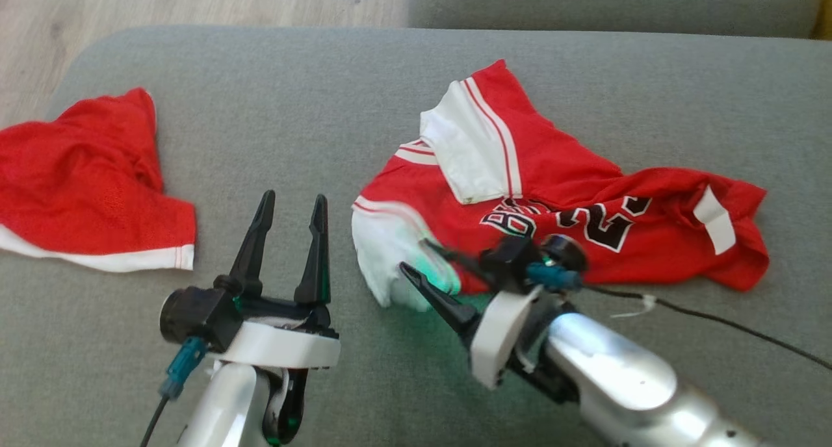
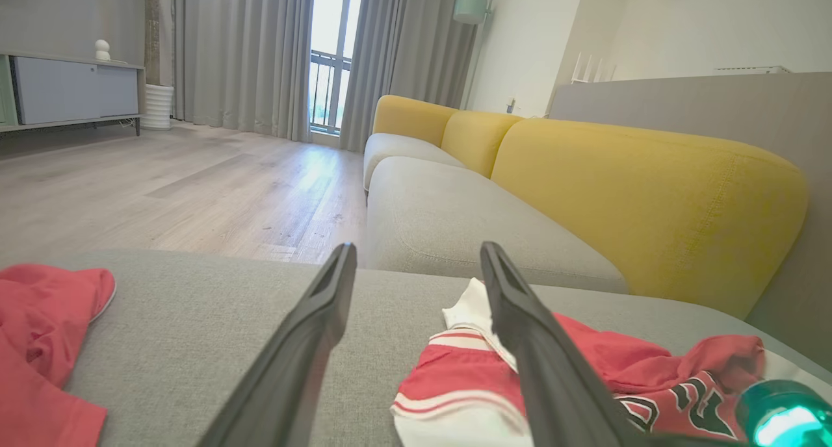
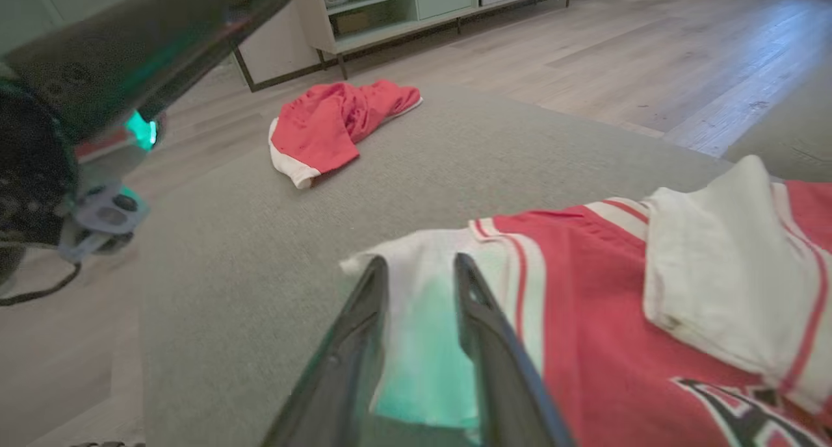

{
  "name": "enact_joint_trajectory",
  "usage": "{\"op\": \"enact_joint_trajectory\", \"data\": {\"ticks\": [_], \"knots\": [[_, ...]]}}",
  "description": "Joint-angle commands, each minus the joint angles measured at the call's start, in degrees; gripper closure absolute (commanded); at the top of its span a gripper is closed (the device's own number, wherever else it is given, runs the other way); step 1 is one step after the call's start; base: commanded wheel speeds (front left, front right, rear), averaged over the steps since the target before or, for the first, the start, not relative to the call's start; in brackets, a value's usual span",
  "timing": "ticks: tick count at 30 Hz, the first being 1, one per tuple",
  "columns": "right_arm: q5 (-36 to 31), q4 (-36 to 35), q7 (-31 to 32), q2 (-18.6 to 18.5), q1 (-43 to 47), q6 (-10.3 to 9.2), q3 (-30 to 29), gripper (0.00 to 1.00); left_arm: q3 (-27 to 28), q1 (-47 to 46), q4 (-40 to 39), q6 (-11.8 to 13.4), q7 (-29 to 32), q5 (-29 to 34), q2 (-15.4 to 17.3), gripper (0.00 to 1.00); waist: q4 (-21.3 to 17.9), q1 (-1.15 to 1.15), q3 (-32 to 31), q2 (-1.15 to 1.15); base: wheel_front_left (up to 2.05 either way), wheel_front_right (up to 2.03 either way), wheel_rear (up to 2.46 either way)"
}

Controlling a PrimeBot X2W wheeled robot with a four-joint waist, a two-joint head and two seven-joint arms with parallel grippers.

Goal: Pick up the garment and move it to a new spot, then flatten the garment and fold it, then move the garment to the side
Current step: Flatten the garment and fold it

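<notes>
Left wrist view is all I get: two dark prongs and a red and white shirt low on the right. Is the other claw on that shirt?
Observer: Yes. The right gripper straddles the white corner of the jersey, fingers apart, cloth between them.
Operator: And the red heap on my left?
Observer: A second garment; head view shows a white band along its near edge.
Operator: Anything trailing behind that claw?
Observer: A black cable runs from the right arm across the grey cushion.
</notes>
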Motion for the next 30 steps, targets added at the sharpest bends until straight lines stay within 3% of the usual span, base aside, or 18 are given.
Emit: {"op": "enact_joint_trajectory", "data": {"ticks": [1, 8, 14, 15, 16, 17, 18, 22, 26, 30], "knots": [[-0.15, -1.58, 0.0, 0.56, -0.85, 0.42, -0.69, 0.0, 2.2, -1.12, -1.62, 0.09, -0.52, 0.76, 0.32, 0.0, -0.34, 0.0, -0.28, 0.0, 0.0, 0.0, 0.0], [-1.97, -2.38, 0.46, -1.87, 0.78, 0.42, -7.36, 0.0, 2.85, -0.51, -2.08, 0.15, -0.52, 0.87, 0.32, 0.0, -1.99, 0.0, -1.31, 0.0, 0.0, 0.0, 0.0], [-7.67, -5.32, -3.56, -3.03, 4.78, 0.42, -23.56, 0.0, 3.19, -0.18, -2.94, 0.19, -0.52, 0.87, 0.32, 0.0, -3.63, 0.0, -1.66, 0.0, 0.0, 0.0, 0.0], [-7.67, -5.32, -3.56, -3.03, 4.78, 0.42, -23.56, 0.0, 3.19, -0.18, -2.94, 0.19, -0.52, 0.87, 0.32, 0.0, -3.63, 0.0, -1.66, 0.0, 0.0, 0.0, 0.0], [-10.58, -6.51, -5.35, -1.93, 7.21, 0.42, -31.22, 0.0, 3.32, -0.04, -3.41, 0.22, -0.52, 0.77, 0.32, 0.0, -4.21, 0.0, -1.7, 0.0, 0.0, 0.0, 0.0], [-12.36, -7.35, -6.14, -1.18, 8.5, 0.42, -34.9, 0.0, 3.43, 0.05, -3.63, 0.25, -0.52, 0.75, 0.32, 0.0, -4.56, 0.0, -1.67, 0.0, 0.0, 0.0, 0.0], [-12.36, -7.35, -6.14, -1.18, 8.5, 0.42, -34.9, 0.0, 3.43, 0.05, -3.63, 0.25, -0.52, 0.75, 0.32, 0.0, -4.56, 0.0, -1.67, 0.0, 0.0, 0.0, 0.0], [-20.17, -11.24, -8.11, 2.86, 14.01, 0.42, -47.93, 0.0, 3.55, 0.4, -4.18, 0.12, -0.52, 0.8, 0.32, 0.0, -5.95, 0.0, -1.59, 0.0, 0.0, 0.0, 0.0], [-24.71, -14.33, -9.07, 6.15, 18.87, 0.42, -55.71, 0.0, 3.5, 0.55, -4.11, -0.16, -0.52, 1.26, 0.32, 0.0, -7.34, 0.0, -1.62, 0.0, 0.0, 0.0, 0.0], [-26.06, -15.12, -9.66, 7.02, 21.66, 0.42, -59.15, 0.0, 3.27, 0.39, -3.86, -0.39, -0.52, 1.5, 0.32, 0.0, -8.12, 0.0, -1.69, 0.0, 0.0, 0.0, 0.0]]}}
